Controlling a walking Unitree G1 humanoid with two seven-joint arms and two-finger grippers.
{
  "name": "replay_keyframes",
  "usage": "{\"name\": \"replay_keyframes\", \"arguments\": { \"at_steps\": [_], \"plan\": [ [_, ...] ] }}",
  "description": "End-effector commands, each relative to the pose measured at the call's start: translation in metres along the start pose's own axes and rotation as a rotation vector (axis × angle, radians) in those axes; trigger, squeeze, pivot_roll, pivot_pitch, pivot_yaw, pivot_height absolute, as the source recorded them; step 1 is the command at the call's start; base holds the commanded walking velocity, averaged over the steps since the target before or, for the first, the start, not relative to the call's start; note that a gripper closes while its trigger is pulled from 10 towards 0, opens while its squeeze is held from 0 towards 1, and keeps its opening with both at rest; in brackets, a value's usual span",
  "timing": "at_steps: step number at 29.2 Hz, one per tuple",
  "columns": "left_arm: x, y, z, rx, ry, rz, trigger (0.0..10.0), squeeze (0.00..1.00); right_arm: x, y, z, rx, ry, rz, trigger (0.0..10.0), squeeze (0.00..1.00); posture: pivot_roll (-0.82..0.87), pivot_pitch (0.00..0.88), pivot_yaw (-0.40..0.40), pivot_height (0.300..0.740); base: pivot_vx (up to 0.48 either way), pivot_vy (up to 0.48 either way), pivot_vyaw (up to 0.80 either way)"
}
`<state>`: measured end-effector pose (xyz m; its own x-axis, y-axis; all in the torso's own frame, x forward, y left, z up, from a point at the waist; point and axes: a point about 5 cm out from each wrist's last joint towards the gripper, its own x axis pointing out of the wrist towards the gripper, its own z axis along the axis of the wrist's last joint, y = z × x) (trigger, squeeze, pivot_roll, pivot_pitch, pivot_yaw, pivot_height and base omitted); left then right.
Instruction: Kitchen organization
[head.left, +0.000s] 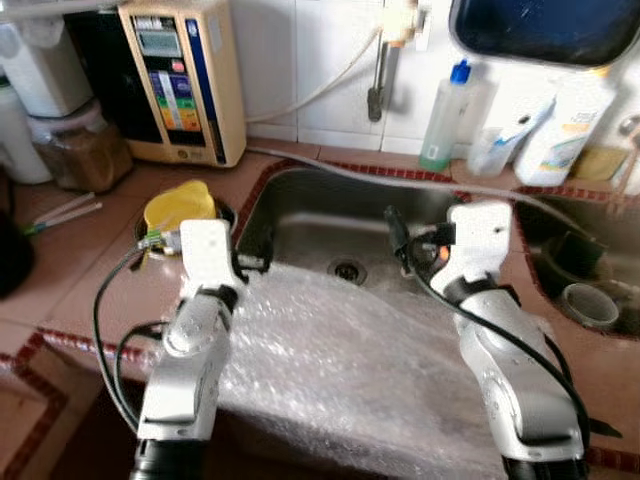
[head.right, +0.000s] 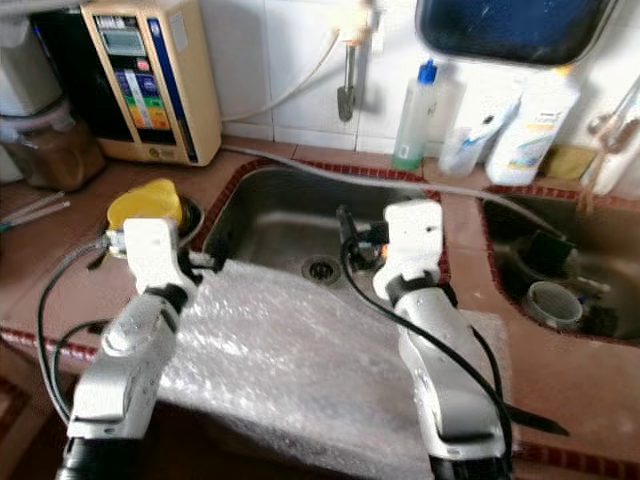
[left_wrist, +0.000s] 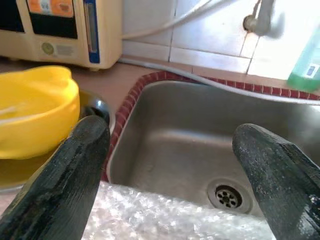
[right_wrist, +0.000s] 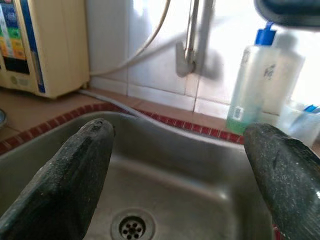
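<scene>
Sink (head.left: 300, 235) is behind bubble wrap (head.left: 330, 350).

All 4 views share sink (head.left: 330, 235)

Strong daylight is seen at the upper right, where the white tiled wall (head.left: 320, 60) is washed out. Slight softness is noted throughout; the black fingers (right_wrist: 65, 185) are blurred up close.
</scene>
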<state>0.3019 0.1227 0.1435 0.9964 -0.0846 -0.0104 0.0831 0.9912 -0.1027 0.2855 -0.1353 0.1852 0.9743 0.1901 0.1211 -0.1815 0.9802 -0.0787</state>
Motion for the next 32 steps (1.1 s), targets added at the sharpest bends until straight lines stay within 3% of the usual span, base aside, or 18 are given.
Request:
{"name": "replay_keyframes", "arguments": {
  "at_steps": [1, 6, 12, 17, 22, 26, 32],
  "plan": [
    [0.001, 0.01, 0.007, 0.04, -0.028, 0.065, 10.0, 0.0, 0.0, 0.006, 0.006, 0.018, -0.022, 0.029, 10.0, 0.0, -0.04, 0.0, 0.012, 0.74, 0.0, 0.0, 0.0],
    [0.001, 0.012, 0.009, 0.054, -0.04, 0.08, 10.0, 0.0, -0.001, 0.008, 0.006, 0.022, -0.023, 0.038, 10.0, 0.0, -0.04, 0.0, 0.013, 0.74, 0.0, 0.0, 0.0],
    [-0.001, 0.012, 0.018, 0.132, -0.095, 0.095, 10.0, 0.0, -0.001, 0.009, 0.007, 0.018, -0.031, 0.05, 10.0, 0.0, -0.02, 0.0, 0.014, 0.74, 0.0, 0.0, 0.0],
    [-0.002, 0.018, 0.026, 0.194, -0.122, 0.13, 10.0, 0.0, 0.0, 0.014, 0.007, 0.021, -0.037, 0.057, 10.0, 0.0, -0.01, 0.0, 0.014, 0.74, 0.0, 0.0, 0.8],
    [-0.001, 0.015, 0.033, 0.295, -0.129, -0.033, 10.0, 0.0, 0.003, 0.016, 0.006, 0.032, -0.035, 0.077, 10.0, 0.0, 0.03, 0.0, -0.001, 0.74, 0.0, 0.0, 0.17],
    [0.0, 0.016, 0.032, 0.294, -0.111, -0.063, 10.0, 0.0, 0.003, 0.017, 0.006, 0.033, -0.036, 0.082, 10.0, 0.0, 0.03, 0.0, 0.001, 0.74, 0.0, 0.0, 0.0],
    [-0.004, 0.014, 0.027, 0.268, -0.122, -0.004, 10.0, 0.0, 0.003, 0.022, 0.008, 0.061, -0.042, 0.099, 10.0, 0.0, 0.02, 0.0, 0.007, 0.74, 0.0, 0.0, 0.0]
  ]
}}
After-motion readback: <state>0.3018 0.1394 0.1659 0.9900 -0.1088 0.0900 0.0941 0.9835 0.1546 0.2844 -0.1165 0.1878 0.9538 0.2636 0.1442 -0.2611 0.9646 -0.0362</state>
